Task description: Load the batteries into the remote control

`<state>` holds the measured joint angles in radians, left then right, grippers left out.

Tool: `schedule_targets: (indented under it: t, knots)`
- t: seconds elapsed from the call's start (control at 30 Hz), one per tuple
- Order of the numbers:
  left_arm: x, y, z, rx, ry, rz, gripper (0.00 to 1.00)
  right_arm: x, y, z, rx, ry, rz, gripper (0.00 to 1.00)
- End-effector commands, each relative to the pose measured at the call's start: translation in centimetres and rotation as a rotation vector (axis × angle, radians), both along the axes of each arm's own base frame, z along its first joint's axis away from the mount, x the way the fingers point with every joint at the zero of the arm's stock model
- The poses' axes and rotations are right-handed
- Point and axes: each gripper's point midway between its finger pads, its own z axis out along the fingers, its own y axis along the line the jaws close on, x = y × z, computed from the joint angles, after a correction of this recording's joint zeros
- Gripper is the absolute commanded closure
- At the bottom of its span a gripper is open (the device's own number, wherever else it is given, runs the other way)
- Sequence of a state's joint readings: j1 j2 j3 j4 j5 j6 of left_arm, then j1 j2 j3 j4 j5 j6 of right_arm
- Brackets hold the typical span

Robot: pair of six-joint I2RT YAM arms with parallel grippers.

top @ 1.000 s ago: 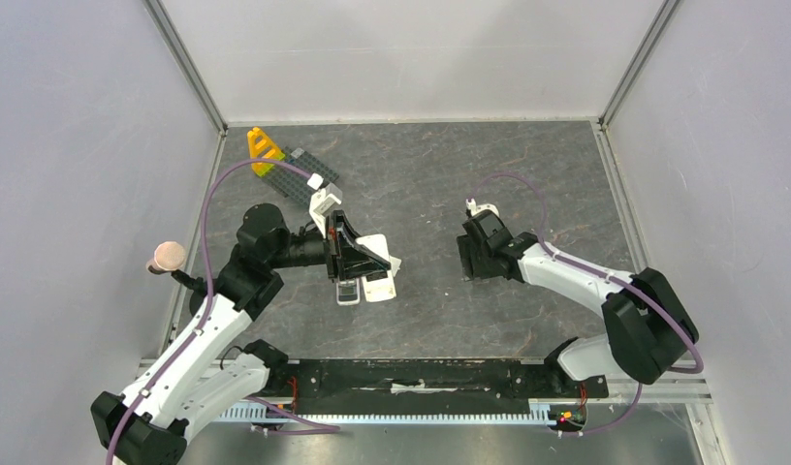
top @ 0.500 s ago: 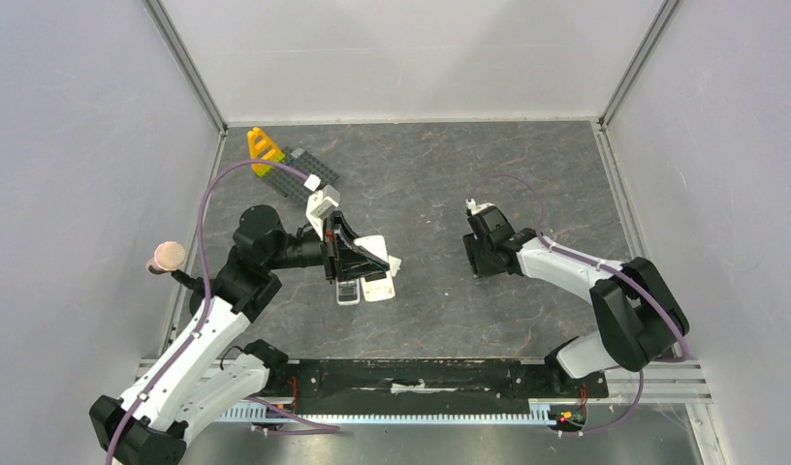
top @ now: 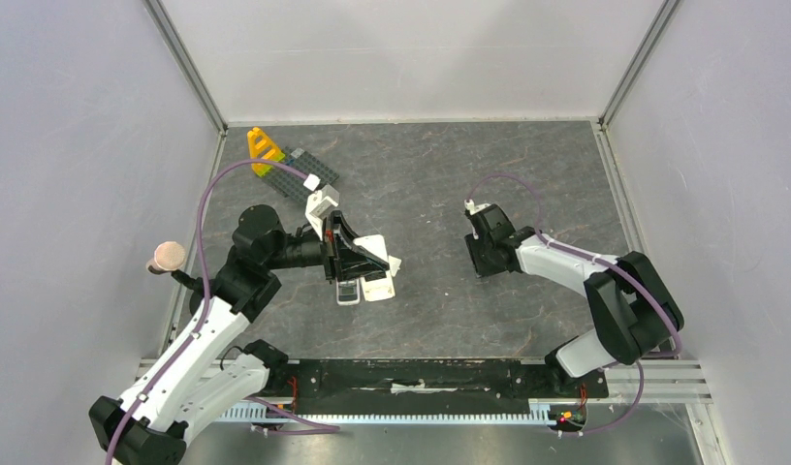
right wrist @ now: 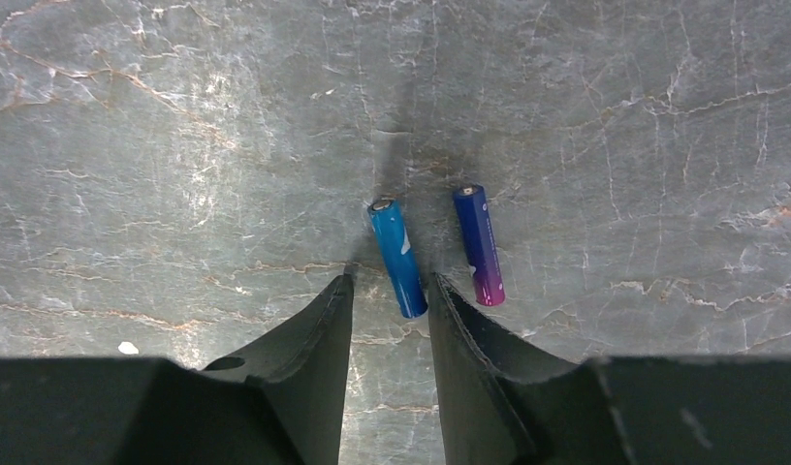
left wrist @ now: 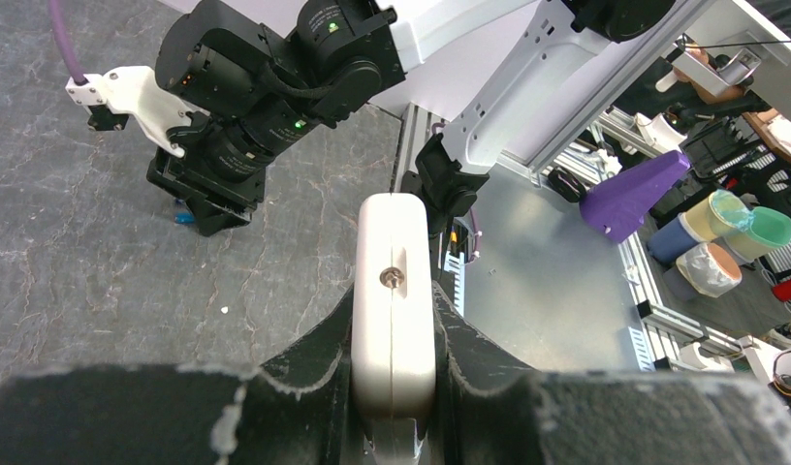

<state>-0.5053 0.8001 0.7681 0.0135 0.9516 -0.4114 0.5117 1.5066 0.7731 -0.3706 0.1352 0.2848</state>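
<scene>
In the right wrist view, nearest us, the right gripper [right wrist: 392, 283] stands half spread, its fingertips on either side of the near end of a blue battery [right wrist: 396, 254]. A sliver of table [right wrist: 178, 145] shows on the battery's left, and the other finger looks to be touching it or nearly so, so we judge it not yet pinched. The battery lies flat, its long axis running away from the gripper along the fingers and leaning a little left at the far end, so the jaws meet it across its width. Just beside it, outside the finger on the right of that view and apart from it, a blue-purple battery [right wrist: 479, 245] lies roughly parallel. The right arm is by far the nearer to both. The left gripper [left wrist: 394, 334] is well apart on the other side, pressed together on a white remote [left wrist: 393, 242] held on edge. Farther back, in the left corner, sit yellow and grey blocks [top: 275, 160]. Against a second ago, the right jaws have narrowed and that arm's elbow has drawn inward, while its gripper keeps to the same patch of table. The left arm and remote have not moved.
</scene>
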Motion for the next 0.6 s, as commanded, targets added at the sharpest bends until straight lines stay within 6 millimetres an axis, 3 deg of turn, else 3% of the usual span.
schedule_targets:
  t: [0.0,0.1,0.17,0.23,0.4,0.57]
  knots:
    - [-0.3,0.3,2.3,-0.031,-0.11,0.0,0.98,0.6,0.9,0.0,0.035,0.006,0.028,0.73]
    - [-0.1,0.4,2.2,-0.03,-0.11,0.017,0.98,0.7,1.1,0.2,0.057,-0.015,0.037,0.93]
    - [0.2,0.4,2.2,-0.028,-0.11,0.037,0.98,0.8,1.9,1.0,0.111,-0.057,0.07,1.0]
    - [0.6,0.6,2.4,-0.028,-0.117,0.068,0.98,0.8,3.1,2.6,0.187,-0.124,0.124,1.0]
    - [2.5,1.1,2.2,-0.014,-0.116,0.189,0.98,-0.6,7.5,9.4,0.456,-0.338,0.371,1.0]
    - [3.4,1.6,2.7,-0.03,-0.125,0.266,0.98,-4.9,11.4,17.3,0.752,-0.447,0.674,1.0]
